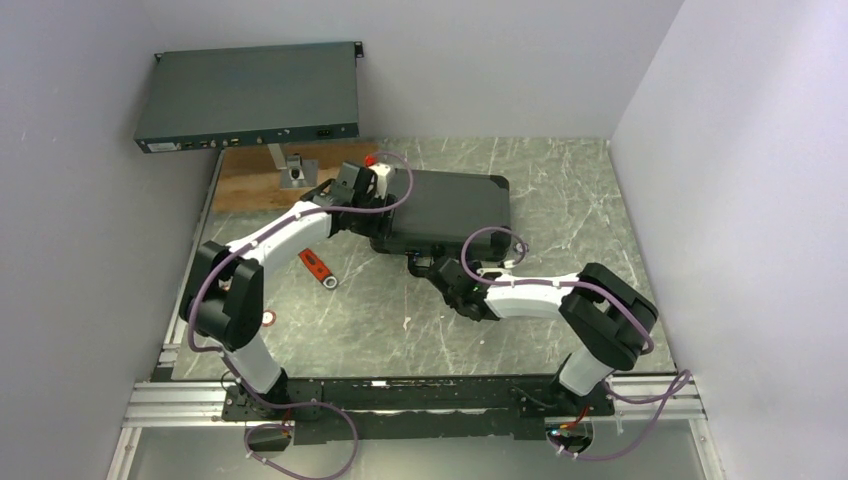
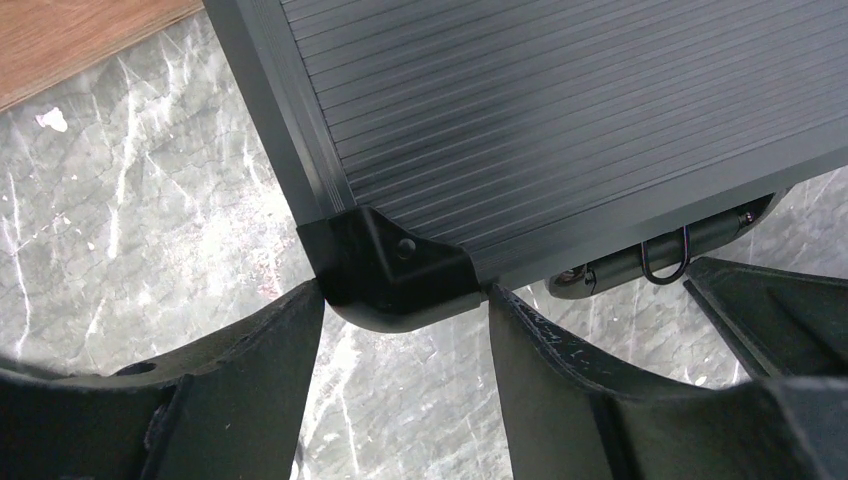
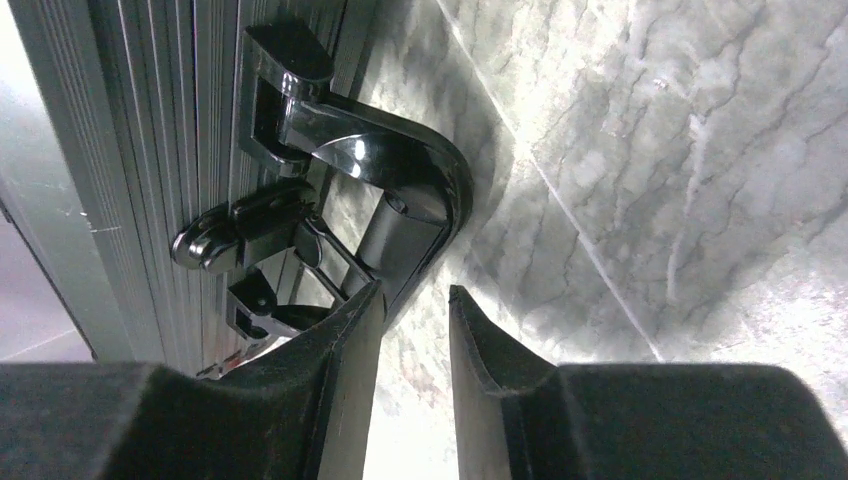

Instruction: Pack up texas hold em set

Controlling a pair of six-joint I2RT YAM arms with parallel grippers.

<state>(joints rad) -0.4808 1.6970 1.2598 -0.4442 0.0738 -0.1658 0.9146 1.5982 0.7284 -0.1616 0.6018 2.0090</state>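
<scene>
The black hard case (image 1: pixel 450 210) lies shut on the marble table top. My left gripper (image 1: pixel 378 212) is open at the case's left near corner. In the left wrist view the black corner cap (image 2: pixel 390 270) sits just ahead of the gripper (image 2: pixel 402 335), one fingertip (image 2: pixel 285 340) at each side. My right gripper (image 1: pixel 432 267) is at the case's front edge. In the right wrist view it (image 3: pixel 415 300) has a narrow empty gap, its left finger (image 3: pixel 350 340) beside the black handle (image 3: pixel 400 170) and a latch (image 3: pixel 240 235). Chips, card box and token are hidden.
A red-handled wrench (image 1: pixel 315 267) lies left of the case, near my left forearm. A large grey electronics box (image 1: pixel 250 95) stands raised at the back left over a wooden board (image 1: pixel 245 190). A small red ring (image 1: pixel 268 320) lies near the left base. Walls close both sides.
</scene>
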